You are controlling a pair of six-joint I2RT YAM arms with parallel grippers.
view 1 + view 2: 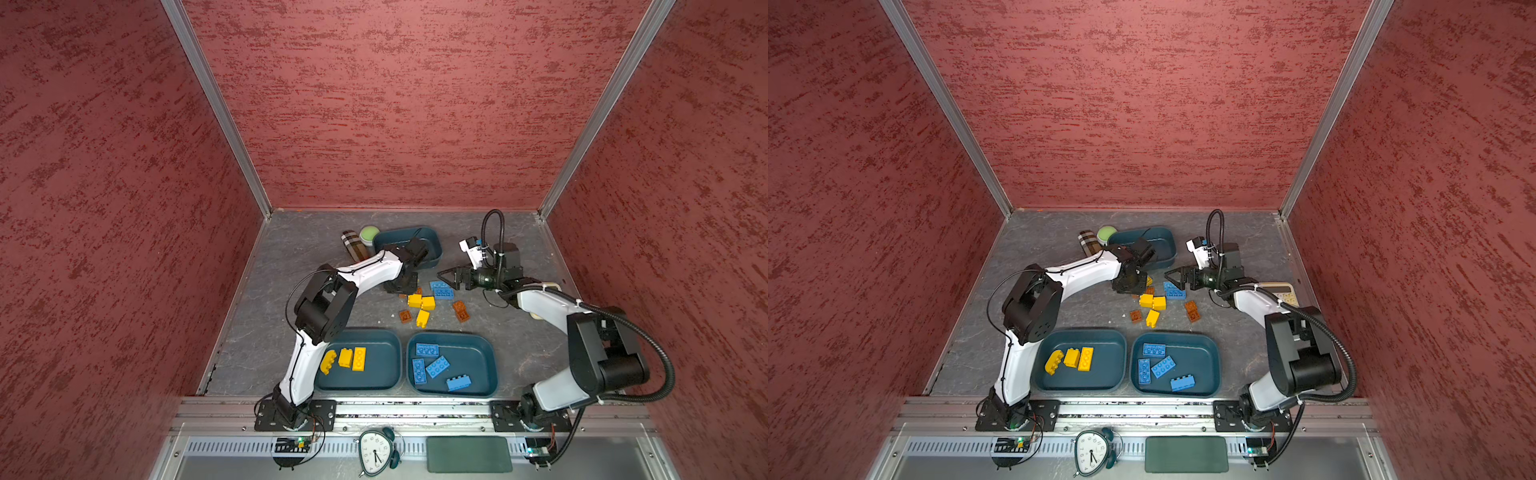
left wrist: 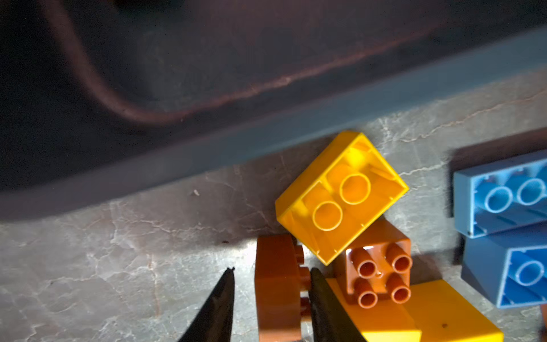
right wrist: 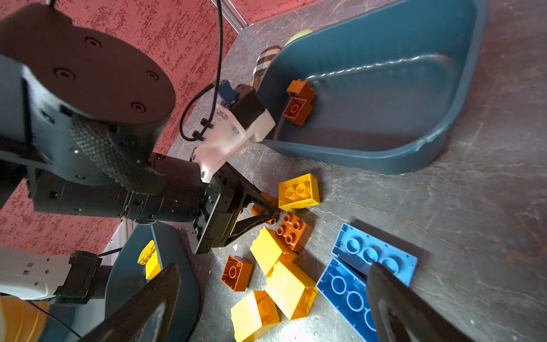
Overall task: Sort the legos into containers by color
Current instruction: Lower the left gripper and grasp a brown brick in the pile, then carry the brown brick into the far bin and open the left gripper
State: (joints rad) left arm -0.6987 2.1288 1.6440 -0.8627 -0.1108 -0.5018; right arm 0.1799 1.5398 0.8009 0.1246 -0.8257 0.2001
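My left gripper [image 2: 272, 271] straddles a brown lego [image 2: 275, 290] lying on its side beside the back container [image 1: 432, 237]. One finger touches the lego's studs and the other stands a small gap off, so the jaws are open. A yellow lego [image 2: 340, 195] and a brown two-by-two [image 2: 379, 272] lie right beside it. My right gripper [image 3: 275, 275] hovers wide open over two blue legos [image 1: 442, 289] and the yellow pile [image 1: 419, 301]. The back container holds two brown legos [image 3: 299, 102]. Two front containers hold yellow legos [image 1: 353, 358] and blue legos [image 1: 436, 365].
A plaid case [image 1: 353, 245] and a green-topped puck [image 1: 369, 235] stand left of the back container. More brown legos [image 1: 460, 311] lie loose mid-table. A calculator [image 1: 1281, 293] lies under the right arm. An alarm clock [image 1: 378, 451] and a green pad [image 1: 468, 454] sit on the front ledge.
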